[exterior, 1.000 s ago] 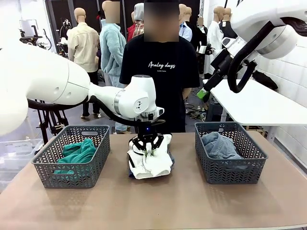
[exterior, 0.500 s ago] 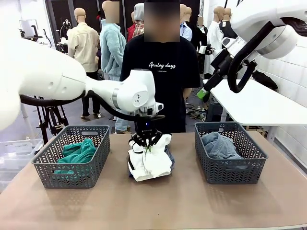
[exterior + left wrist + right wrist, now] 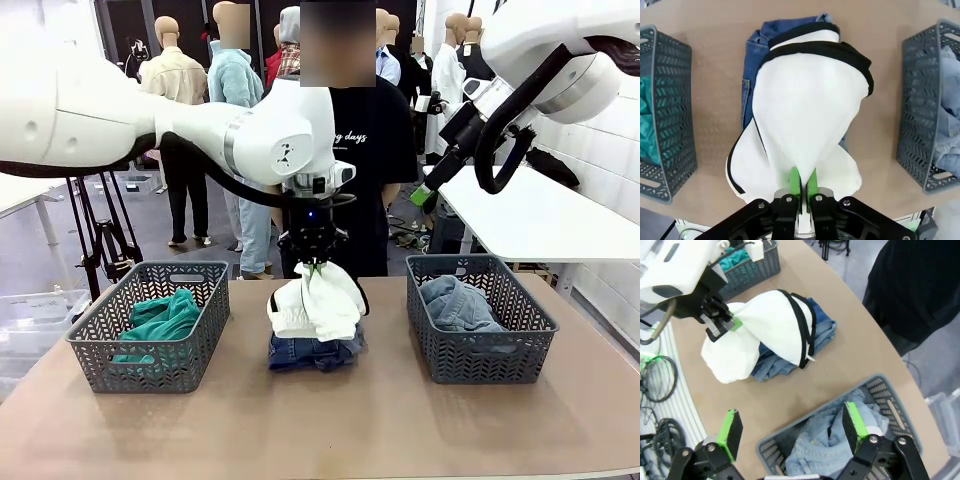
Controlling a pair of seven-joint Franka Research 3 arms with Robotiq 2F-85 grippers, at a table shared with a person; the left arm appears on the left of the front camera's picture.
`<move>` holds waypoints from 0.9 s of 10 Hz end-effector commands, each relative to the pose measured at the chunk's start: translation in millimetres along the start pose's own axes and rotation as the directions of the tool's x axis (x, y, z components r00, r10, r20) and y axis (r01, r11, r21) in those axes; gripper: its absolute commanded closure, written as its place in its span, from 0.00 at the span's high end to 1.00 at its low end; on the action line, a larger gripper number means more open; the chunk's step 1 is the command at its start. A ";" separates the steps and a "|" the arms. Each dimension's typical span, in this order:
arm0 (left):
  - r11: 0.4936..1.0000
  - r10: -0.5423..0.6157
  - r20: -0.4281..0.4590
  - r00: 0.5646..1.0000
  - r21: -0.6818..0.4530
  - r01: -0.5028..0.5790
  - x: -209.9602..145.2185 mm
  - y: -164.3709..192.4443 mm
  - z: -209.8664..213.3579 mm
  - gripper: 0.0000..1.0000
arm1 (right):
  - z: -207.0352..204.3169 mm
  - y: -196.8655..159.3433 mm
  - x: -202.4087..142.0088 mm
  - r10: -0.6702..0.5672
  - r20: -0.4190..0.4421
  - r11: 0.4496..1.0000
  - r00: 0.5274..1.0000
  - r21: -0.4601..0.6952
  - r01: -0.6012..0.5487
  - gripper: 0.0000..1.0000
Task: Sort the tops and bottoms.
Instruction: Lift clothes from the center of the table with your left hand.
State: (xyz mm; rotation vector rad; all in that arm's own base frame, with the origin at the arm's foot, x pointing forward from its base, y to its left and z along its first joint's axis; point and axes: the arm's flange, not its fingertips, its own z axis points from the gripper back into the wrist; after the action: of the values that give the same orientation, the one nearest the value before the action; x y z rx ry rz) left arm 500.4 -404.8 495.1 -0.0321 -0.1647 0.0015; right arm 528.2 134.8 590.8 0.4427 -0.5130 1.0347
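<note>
**Left gripper [image 3: 314,262] clamped on white, black-edged fabric garment [image 3: 318,305]**

We see the garment hanging over folded dark-blue denim [image 3: 310,352], midway along the far edge of the brown table [image 3: 320,430]. Our right gripper [image 3: 790,422] stands apart, empty.

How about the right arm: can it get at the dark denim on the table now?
Probably not yet: the white garment hanging from the shut left gripper drapes over the dark denim.
</note>
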 end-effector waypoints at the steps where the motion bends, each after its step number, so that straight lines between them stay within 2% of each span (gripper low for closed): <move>1: 0.999 0.039 -0.070 0.997 0.004 -0.039 11.9 7.7 -28.6 0.00 | -0.5 -0.5 -0.8 0.014 0.001 1.000 1.000 0.002 -0.014 1.00; 3: 0.999 0.039 -0.070 0.997 0.004 -0.039 11.9 7.7 -28.6 0.00 | -0.5 -0.5 -0.8 0.014 0.001 1.000 1.000 0.002 -0.014 1.00; 4: 1.000 0.018 -0.038 0.999 0.015 -0.018 7.7 5.9 -25.4 0.00 | -0.1 -0.1 0.0 0.000 0.000 1.000 1.000 0.000 0.000 1.00; 5: 0.999 -0.021 -0.005 1.000 0.036 0.021 4.5 3.4 -1.7 0.00 | 13.2 12.9 -3.2 0.006 0.008 1.000 1.000 -0.027 -0.006 1.00; 7: 0.998 -0.056 0.080 0.995 0.047 0.053 -7.6 -5.7 45.3 0.00 | 49.4 30.8 -31.0 -0.017 0.061 0.996 0.998 -0.084 0.022 1.00; 9: 0.996 -0.067 0.158 0.985 0.072 0.057 -14.9 -9.1 69.5 0.00 | 86.5 49.1 -70.1 -0.074 0.031 0.983 0.997 -0.164 0.079 1.00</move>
State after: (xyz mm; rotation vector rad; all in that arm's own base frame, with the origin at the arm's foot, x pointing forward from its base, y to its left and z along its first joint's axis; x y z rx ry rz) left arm 474.8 -414.3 564.9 0.0080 -0.2889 -0.0676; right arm 464.8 72.9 633.5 0.3761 -0.6053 0.9582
